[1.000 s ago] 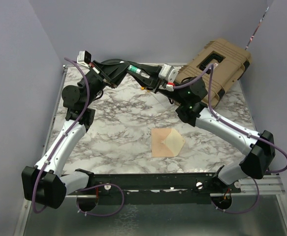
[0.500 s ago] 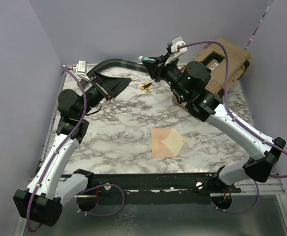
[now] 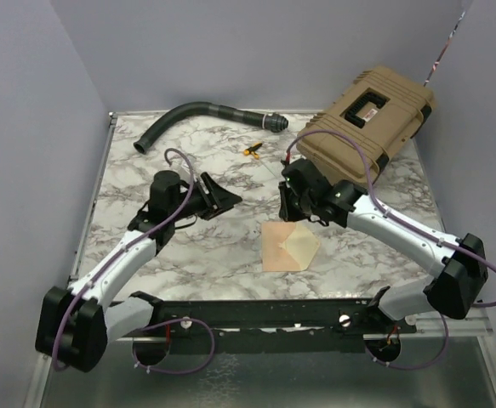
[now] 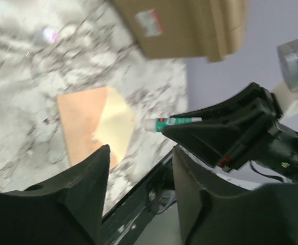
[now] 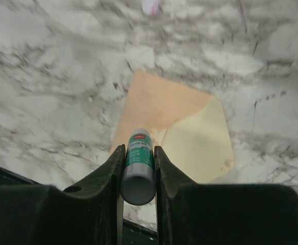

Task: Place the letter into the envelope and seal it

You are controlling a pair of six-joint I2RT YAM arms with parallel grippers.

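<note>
Tabletop [image 3: 188, 246]: marble, carries everything below.
Case [image 3: 367, 119]: tan hard-shell, far right corner, lid shut, contents hidden.
Hose [image 3: 198, 115]: black, curved, along far edge, left half.
L gripper [image 4: 141, 153]: jaws apart, nothing btwn them; left of tabletop middle, aimed toward envelope.
R gripper [image 5: 137, 148]: clamped on glue stick; hangs over envelope's far side.
Envelope [image 3: 277, 242]: peach, flat, close to near edge, right of middle; flap [image 3: 303, 244] open, cream inside, tip toward right edge.
Letter: can't tell apart from cream flap; can't tell if inside envelope.
Glue stick [image 5: 137, 168]: green-white label, btwn R fingers, over envelope.
Small item [image 3: 250, 151]: yellow-black, near far edge, in front of hose, left of case; too small to ID.
</note>
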